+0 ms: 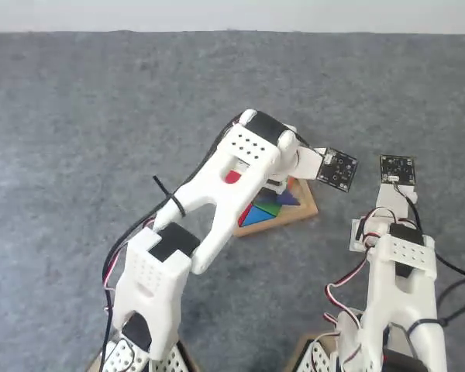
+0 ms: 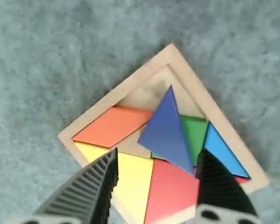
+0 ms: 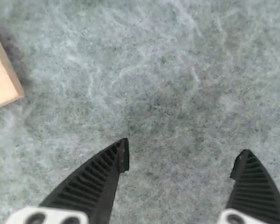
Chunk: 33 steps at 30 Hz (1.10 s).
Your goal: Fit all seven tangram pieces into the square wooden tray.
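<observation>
The square wooden tray (image 2: 130, 81) lies on grey carpet and holds an orange parallelogram (image 2: 112, 126), a yellow triangle (image 2: 135, 179), a red piece (image 2: 170, 189), a green piece (image 2: 193, 133) and a light blue triangle (image 2: 221, 149). A dark blue triangle (image 2: 165, 130) rests on top of them, askew, over a bare corner of the tray. My left gripper (image 2: 156, 156) hangs open just above the tray, with nothing between its fingers. In the high view the left arm covers most of the tray (image 1: 304, 211). My right gripper (image 3: 184, 149) is open over bare carpet, beside a tray corner (image 3: 0, 79).
Grey carpet (image 1: 101, 116) covers the whole table. The right arm (image 1: 399, 256) stands to the right of the tray, its wrist camera (image 1: 397, 169) level with the tray's far side. Both arm bases sit at the near edge.
</observation>
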{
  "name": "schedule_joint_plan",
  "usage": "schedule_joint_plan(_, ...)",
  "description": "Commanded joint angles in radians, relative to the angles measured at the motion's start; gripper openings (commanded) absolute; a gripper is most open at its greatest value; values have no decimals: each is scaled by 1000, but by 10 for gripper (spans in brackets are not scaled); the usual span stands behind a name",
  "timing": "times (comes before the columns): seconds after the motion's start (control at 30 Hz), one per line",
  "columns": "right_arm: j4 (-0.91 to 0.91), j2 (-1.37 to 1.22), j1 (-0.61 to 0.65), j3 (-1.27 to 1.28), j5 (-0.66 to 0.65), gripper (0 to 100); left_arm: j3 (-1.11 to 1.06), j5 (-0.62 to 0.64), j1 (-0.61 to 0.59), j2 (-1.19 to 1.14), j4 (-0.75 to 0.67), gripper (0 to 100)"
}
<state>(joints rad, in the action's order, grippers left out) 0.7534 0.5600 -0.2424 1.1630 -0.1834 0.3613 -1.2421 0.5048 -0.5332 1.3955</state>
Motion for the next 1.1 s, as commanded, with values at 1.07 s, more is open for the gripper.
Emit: schedule_joint_plan(1.07, -19, 36, -8, -6, -8, 346, -111, 450, -163, -55, -295, 261)
